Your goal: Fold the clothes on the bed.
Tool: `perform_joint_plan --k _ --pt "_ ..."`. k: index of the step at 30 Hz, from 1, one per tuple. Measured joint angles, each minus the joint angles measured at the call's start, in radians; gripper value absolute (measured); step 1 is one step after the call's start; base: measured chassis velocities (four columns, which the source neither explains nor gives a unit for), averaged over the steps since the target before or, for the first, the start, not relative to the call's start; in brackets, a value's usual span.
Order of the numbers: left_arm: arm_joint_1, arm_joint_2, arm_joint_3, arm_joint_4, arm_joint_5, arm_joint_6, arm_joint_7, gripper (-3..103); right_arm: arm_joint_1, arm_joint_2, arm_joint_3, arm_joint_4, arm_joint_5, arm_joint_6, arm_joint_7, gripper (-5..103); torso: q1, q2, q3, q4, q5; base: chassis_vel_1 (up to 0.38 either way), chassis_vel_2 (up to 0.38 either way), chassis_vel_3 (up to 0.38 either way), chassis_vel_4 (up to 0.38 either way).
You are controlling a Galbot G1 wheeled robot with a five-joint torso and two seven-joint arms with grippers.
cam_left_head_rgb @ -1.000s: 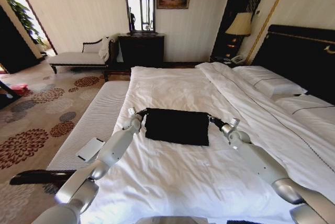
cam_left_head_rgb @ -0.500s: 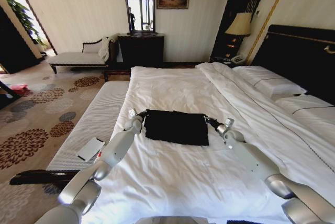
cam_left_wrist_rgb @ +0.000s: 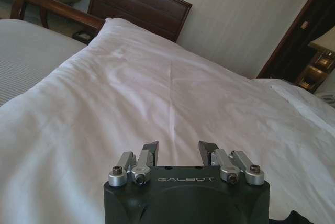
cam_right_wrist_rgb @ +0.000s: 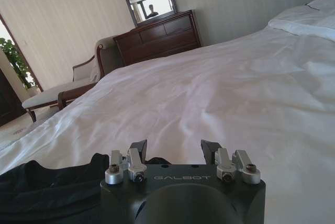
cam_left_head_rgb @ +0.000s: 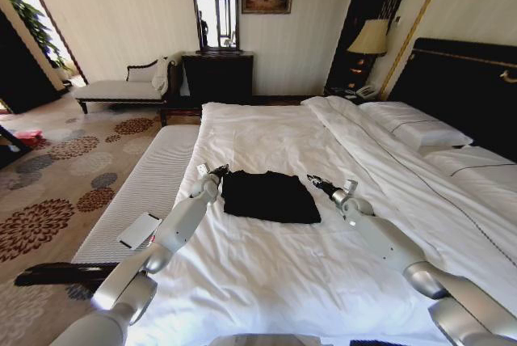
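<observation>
Black soft fabric, one item: the T-shirt (cam_left_head_rgb: pixel 269 196) is lying folded into a compact, roughly rectangular bundle on the white duvet (cam_left_head_rgb: pixel 275 281) of the bed (cam_left_head_rgb: pixel 485 79), near the middle of the mattress and well short of the pillows (cam_left_head_rgb: pixel 416 128); no lettering is showing on its upper face. Left end effector (cam_left_head_rgb: pixel 221 171): it is hovering just beside the left far corner of the bundle, its arm reaching in from the side nearest the padded bench (cam_left_head_rgb: pixel 137 188); in the left wrist view the left end effector (cam_left_wrist_rgb: pixel 178 147) is showing its two dark fingertips spread apart with nothing between them, bare white bedding ahead. Right end effector (cam_left_head_rgb: pixel 313 180): it is sitting just off the right far corner of the bundle, apart from the cloth; in the right wrist view the right end effector (cam_right_wrist_rgb: pixel 174 146) is likewise released, its fingertips parted and empty, with the T-shirt (cam_right_wrist_rgb: pixel 47 190) lying beside and below the housing. Also on record: a white flat object (cam_left_head_rgb: pixel 139 230) is resting on the bench, and a dark dresser (cam_left_head_rgb: pixel 218 78) with a mirror is standing against the far wall.
</observation>
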Motion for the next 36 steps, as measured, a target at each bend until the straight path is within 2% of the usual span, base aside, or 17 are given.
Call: perform_joint_plan --k 1,2,5,6,7,9,11,13,14,20,23,24,26,28,31,34,36 --pt "0.0 0.001 0.0 0.0 0.001 0.0 0.0 51 -0.002 -0.002 0.002 0.005 0.0 0.0 0.001 59 0.0 0.0 0.0 0.0 0.0 0.0 0.0 0.0 0.0" --pt "0.0 0.001 0.0 0.0 0.001 0.0 0.0 51 -0.002 -0.002 0.002 0.005 0.0 0.0 0.001 59 0.0 0.0 0.0 0.0 0.0 0.0 0.0 0.0 0.0" --pt "0.018 0.042 0.002 -0.039 0.029 0.005 -0.017 67 -0.037 -0.03 0.035 0.066 0.008 -0.012 0.003 76 0.0 0.0 0.0 -0.0003 0.0 0.0 0.0 0.0 0.0" --pt "0.027 0.055 0.004 -0.056 0.033 0.006 -0.021 67 -0.047 -0.038 0.046 0.084 0.011 -0.021 0.004 81 0.0 0.0 0.0 -0.0002 -0.0002 0.0 0.0 0.0 0.0" --pt "0.027 0.055 0.004 -0.056 0.033 0.006 -0.021 67 -0.047 -0.038 0.046 0.084 0.011 -0.021 0.004 81 0.0 0.0 0.0 -0.0002 -0.0002 0.0 0.0 0.0 0.0" --pt "0.058 0.095 0.005 -0.116 0.038 0.006 -0.032 78 -0.074 -0.059 0.076 0.134 0.019 -0.037 0.012 86 0.0 0.0 0.0 -0.0003 0.0 0.0 0.0 0.0 0.0" --pt "0.108 0.151 0.005 -0.215 0.038 0.009 -0.05 89 -0.126 -0.087 0.128 0.23 0.049 -0.07 0.045 99 0.0 0.0 0.0 -0.0001 -0.0003 0.0 0.0 0.0 0.0" --pt "0.116 0.159 0.005 -0.233 0.037 0.01 -0.054 89 -0.133 -0.091 0.135 0.241 0.053 -0.075 0.048 99 0.0 0.0 0.0 0.0001 -0.0002 0.0 0.0 0.0 0.0" --pt "0.149 0.189 0.001 -0.301 0.037 0.013 -0.063 97 -0.17 -0.109 0.168 0.294 0.065 -0.09 0.063 100 0.0 0.0 0.0 0.0001 -0.0003 0.0 0.0 0.0 0.0" --pt "0.271 0.271 -0.032 -0.498 0.017 0.023 -0.088 100 -0.364 -0.165 0.32 0.455 0.098 -0.139 0.132 100 0.0 0.0 0.0 -0.0007 -0.0001 0.0 0.0 0.0 0.0" --pt "0.315 0.3 -0.042 -0.555 0.011 0.023 -0.089 100 -0.421 -0.178 0.368 0.499 0.108 -0.15 0.147 100 0.0 0.0 0.0 -0.0011 0.0 0.0 0.0 0.0 0.0" --pt "0.377 0.336 -0.061 -0.619 0.009 0.024 -0.086 100 -0.487 -0.191 0.42 0.553 0.127 -0.157 0.174 100 0.0 0.0 0.0 -0.0006 -0.0004 0.0 0.0 0.0 0.0" --pt "0.397 0.348 -0.069 -0.639 0.009 0.024 -0.086 100 -0.505 -0.193 0.433 0.565 0.132 -0.159 0.181 100 0.0 0.0 0.0 -0.0006 -0.0003 0.0 0.0 0.0 0.0" --pt "0.48 0.392 -0.1 -0.716 0.007 0.025 -0.084 100 -0.579 -0.198 0.485 0.616 0.147 -0.164 0.206 100 0.0 0.0 0.0 0.0003 -0.0004 0.0 0.0 0.0 0.0" --pt "0.513 0.413 -0.113 -0.751 0.004 0.025 -0.083 100 -0.621 -0.199 0.519 0.644 0.152 -0.186 0.216 100 0.0 0.0 0.0 0.0003 -0.0001 0.0 0.0 0.0 0.0" --pt "0.547 0.437 -0.123 -0.794 -0.017 0.026 -0.083 100 -0.675 -0.198 0.562 0.685 0.155 -0.211 0.229 100 0.0 0.0 0.0 -0.0002 -0.0004 0.0 0.0 0.0 0.0" --pt "0.575 0.461 -0.129 -0.847 -0.091 0.044 -0.086 100 -0.728 -0.184 0.601 0.722 0.144 -0.236 0.266 100 0.0 0.0 0.0 -0.0004 0.0 0.0 0.0 0.0 0.0"
